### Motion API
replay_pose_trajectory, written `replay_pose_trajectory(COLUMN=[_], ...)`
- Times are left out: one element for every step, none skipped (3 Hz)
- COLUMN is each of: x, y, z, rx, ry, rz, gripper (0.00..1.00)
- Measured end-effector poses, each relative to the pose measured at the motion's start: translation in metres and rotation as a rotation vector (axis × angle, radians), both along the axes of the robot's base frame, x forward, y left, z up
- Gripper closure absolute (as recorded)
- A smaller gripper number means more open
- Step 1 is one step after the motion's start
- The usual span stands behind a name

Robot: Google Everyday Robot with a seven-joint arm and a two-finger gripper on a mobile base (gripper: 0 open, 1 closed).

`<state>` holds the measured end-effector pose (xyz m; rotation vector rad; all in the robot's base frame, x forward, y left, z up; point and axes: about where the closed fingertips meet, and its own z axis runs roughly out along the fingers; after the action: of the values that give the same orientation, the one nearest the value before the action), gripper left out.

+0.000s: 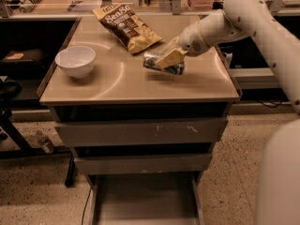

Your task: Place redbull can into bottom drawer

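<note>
The redbull can [151,61] is held on its side just above the tan cabinet top [117,81], right of the middle, its silver and blue ends showing. My gripper [169,58] reaches in from the right and sits right over the middle of the can, covering it. The can is lifted just off the top. The bottom drawer [145,198] is pulled out at the foot of the cabinet, and its flat grey floor shows nothing in it.
A brown chip bag [126,26] lies at the back of the top, just behind the can. A white bowl [75,61] stands at the left. The two upper drawers [140,132] are shut. My white arm [262,27] fills the right side.
</note>
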<state>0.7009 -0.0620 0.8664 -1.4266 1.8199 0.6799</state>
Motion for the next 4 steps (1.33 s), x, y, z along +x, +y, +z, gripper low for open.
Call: replay_pose_trajectory(x=[-0.050, -0.105, -0.159, -0.200], y=[-0.010, -0.038, -0.062, -0.077], z=[0.043, 0.056, 0.031, -0.021], rx=[0.016, -0.025, -0.073, -0.077], ry=[-0.140, -0.214, -0.202, -0.122], rz=[0.017, -0.024, -0.064, -0.116], gripper=[1.00, 1.00, 1.00, 1.00])
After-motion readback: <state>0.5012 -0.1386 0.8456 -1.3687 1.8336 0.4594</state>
